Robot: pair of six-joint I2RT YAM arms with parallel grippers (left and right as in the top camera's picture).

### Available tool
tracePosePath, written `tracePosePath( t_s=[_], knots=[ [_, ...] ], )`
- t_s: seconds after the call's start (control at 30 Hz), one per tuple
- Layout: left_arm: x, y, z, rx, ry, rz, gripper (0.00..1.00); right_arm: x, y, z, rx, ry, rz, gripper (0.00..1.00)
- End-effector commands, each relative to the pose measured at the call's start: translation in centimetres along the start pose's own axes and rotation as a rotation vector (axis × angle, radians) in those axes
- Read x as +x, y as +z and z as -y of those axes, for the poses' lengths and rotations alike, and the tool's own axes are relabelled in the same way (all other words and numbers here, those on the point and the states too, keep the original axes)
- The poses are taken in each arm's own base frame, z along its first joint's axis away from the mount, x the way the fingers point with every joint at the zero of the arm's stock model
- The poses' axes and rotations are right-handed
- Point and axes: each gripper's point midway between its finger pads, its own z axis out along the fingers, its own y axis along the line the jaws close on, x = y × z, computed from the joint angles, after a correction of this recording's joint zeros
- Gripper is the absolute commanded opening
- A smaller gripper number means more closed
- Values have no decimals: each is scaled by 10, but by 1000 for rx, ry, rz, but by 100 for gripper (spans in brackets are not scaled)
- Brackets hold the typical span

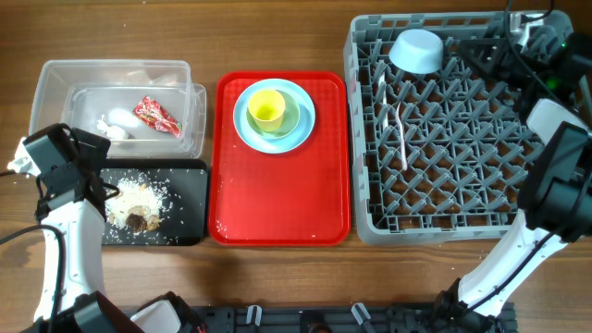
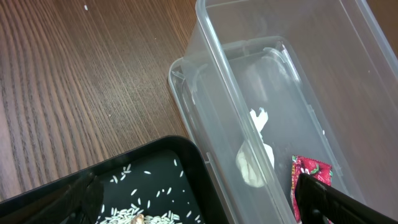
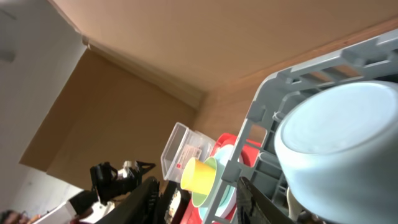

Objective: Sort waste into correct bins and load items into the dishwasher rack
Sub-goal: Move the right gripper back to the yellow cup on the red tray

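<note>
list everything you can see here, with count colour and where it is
table: one, brown wood, under everything
tub: one, clear, far left
wrapper: one, red, in tub
tissue: a few bits, white, in tub beside wrapper
black tray: one, in front of tub
scraps: one pile, brownish and white, on black tray
red tray: one, centre
plate: one, light blue, on red tray
green bowl: one, pale, on plate
cup: one, yellow, in green bowl
rack: one, grey, right
small bowl: one, light blue, upside down in rack
cutlery: one or two, white, in rack
left gripper: open, over tub and black tray
right gripper: open, at rack's far corner
</note>
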Motion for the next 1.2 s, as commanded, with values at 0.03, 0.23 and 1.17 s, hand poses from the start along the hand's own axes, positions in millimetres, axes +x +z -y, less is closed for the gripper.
tracePosePath(
  t_s=[0.03, 0.23, 1.17],
  knots=[
    [-8, -4, 2, 8, 7, 24, 100, -9, -5, -8, -3, 51, 12, 39],
    [-8, -4, 2, 8, 8, 24, 100, -29, 5, -54, -35, -14, 63, 34],
    [-8, -4, 2, 8, 8, 24, 100, 46, 226, -176, 665, -770, -179, 41]
  ],
)
